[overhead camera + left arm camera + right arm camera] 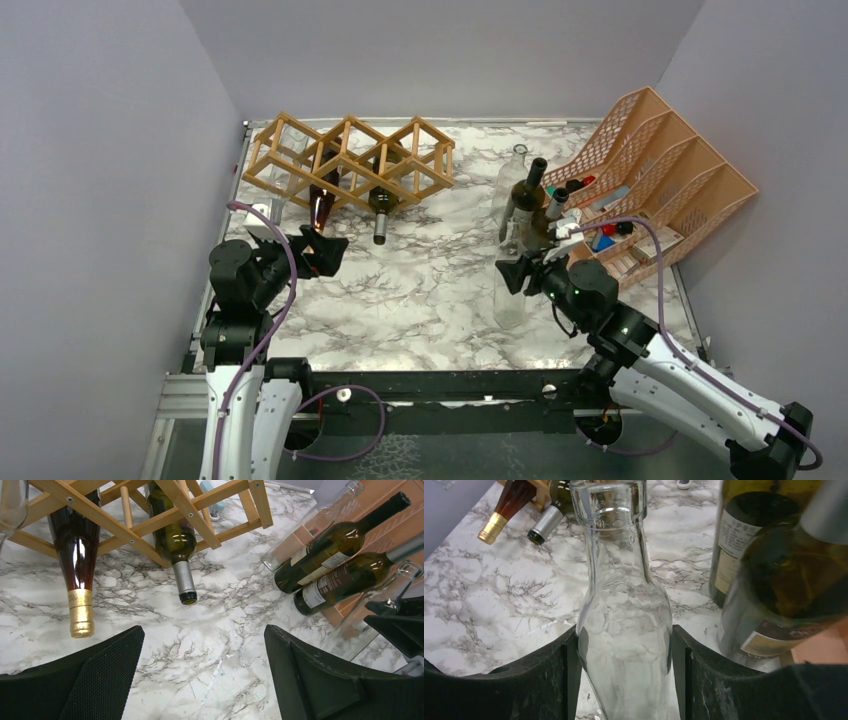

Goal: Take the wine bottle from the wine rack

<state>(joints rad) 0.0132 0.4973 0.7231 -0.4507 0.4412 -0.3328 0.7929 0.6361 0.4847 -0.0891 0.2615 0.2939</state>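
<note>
Left gripper (202,632), jaws apart, faces the wine rack (191,516).
Green wine bottle (175,535) points neck-first at it; right gripper (624,637), farther off, clamps a clear bottle (621,580).

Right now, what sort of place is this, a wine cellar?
Likely a robot test cell: plain grey walls box in a marble-look table holding a wine rack, with a left arm and right arm mounted at its near edge.

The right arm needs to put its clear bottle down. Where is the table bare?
Bare marble fills the middle of the table, between the wine rack behind and the clear bottle at right. Crowded: the right side, where standing bottles press against the peach organizer, and just before the rack, where two bottle necks jut out.
</note>
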